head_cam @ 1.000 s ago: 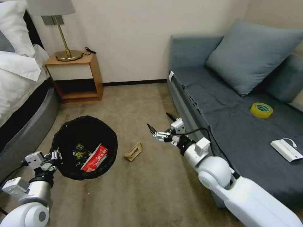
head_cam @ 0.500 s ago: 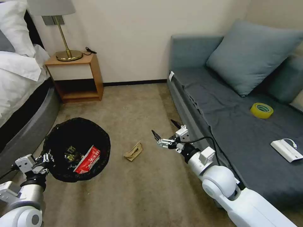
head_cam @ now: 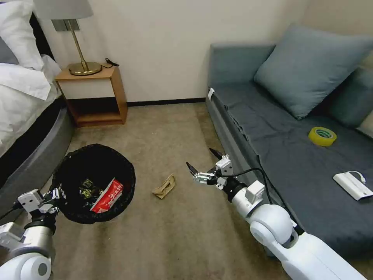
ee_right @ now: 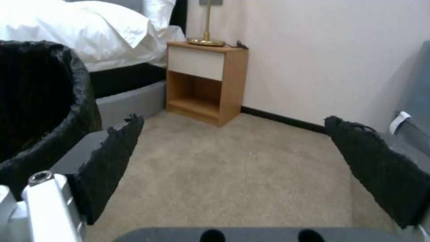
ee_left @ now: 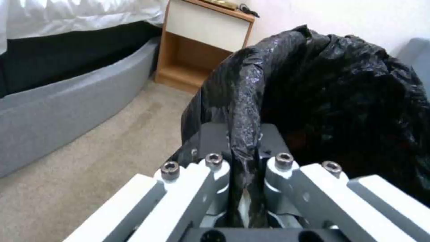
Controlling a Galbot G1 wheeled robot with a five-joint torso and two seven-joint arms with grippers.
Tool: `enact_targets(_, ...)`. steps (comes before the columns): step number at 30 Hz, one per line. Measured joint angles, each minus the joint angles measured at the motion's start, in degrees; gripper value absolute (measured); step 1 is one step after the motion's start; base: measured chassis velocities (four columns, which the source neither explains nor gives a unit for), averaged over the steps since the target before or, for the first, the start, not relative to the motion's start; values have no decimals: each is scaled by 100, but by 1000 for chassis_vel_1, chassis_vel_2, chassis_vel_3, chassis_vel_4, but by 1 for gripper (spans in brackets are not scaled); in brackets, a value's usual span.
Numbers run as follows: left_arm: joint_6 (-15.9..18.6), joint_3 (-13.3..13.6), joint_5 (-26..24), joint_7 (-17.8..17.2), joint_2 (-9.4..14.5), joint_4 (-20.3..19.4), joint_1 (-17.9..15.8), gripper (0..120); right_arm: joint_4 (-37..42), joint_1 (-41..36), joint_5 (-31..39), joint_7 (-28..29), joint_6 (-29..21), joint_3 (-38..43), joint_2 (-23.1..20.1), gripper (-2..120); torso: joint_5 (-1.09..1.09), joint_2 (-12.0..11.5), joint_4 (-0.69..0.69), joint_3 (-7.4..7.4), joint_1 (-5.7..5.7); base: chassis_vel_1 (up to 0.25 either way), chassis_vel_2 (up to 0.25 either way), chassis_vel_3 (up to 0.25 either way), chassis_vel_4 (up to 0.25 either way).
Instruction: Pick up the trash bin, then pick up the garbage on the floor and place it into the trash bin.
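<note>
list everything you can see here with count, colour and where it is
bin: 1, black-lined, on the carpet by the bed, rim pinched in the left hand
carton: 1, red and white, inside the bin
paper scrap: 1, tan, on the carpet between bin and sofa
sofa: 1, grey-blue, on the right
cushion: 1, grey-blue, on the sofa
tape roll: 1, yellow, on the sofa seat
box: 1, white with cord, on the sofa seat
nightstand: 1, wood, against the wall
lamp: 1, brass base, on the nightstand
bed: 1, white bedding, far left
left hand: shut on the bin rim
right hand: open, above the carpet beside the sofa
</note>
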Motion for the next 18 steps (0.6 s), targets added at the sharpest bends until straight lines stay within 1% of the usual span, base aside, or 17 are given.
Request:
enact_targets(12,12,-35,-25,-4,94,34,-68,5,-11,30,2,-12,-4,-59,0,100,0,0,0,0,0,0,0,0,0)
enact_targets(18,13,-133,0,1,154,117,-80,5,-29,43,16,-12,-14,-150,7,100,0,0,0,0,0,0,0,0,0)
